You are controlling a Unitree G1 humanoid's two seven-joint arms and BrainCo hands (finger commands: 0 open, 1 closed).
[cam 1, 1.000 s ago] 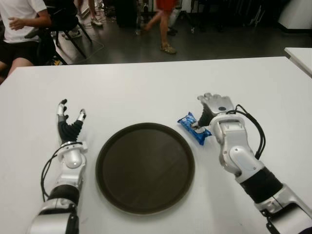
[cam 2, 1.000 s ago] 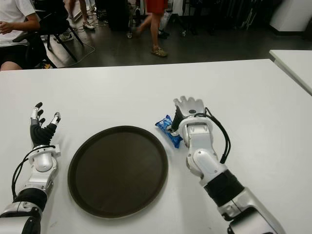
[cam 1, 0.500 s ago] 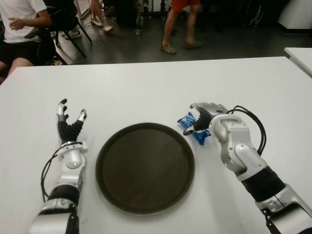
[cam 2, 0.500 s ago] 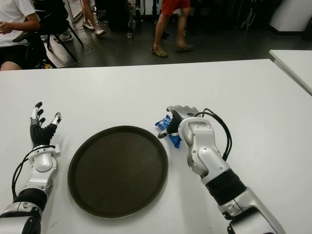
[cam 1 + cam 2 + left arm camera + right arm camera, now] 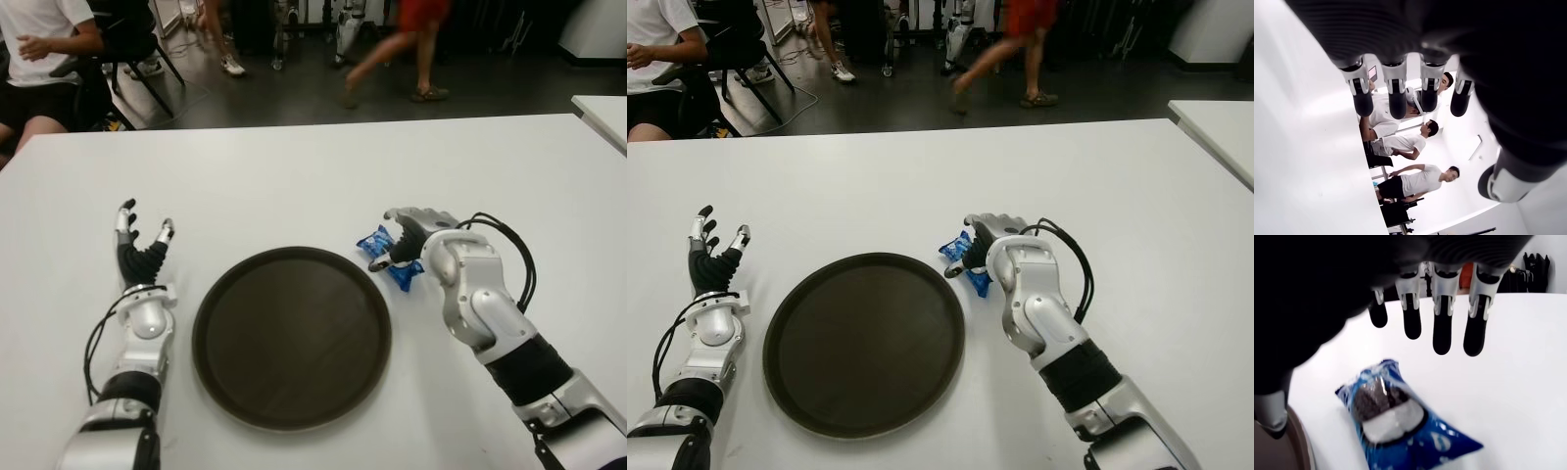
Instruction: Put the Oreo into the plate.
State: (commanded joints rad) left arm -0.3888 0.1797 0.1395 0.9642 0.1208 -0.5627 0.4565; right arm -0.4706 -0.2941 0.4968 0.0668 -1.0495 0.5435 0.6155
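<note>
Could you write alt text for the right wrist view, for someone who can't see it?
A blue Oreo pack lies on a white table, with the right hand's open fingers above it, not touching. A dark plate's rim shows at one corner.

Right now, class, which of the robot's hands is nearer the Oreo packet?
The right hand: it hovers directly over the Oreo packet, fingers open, not gripping. The left hand shows on the far side of the brown plate, open.
</note>
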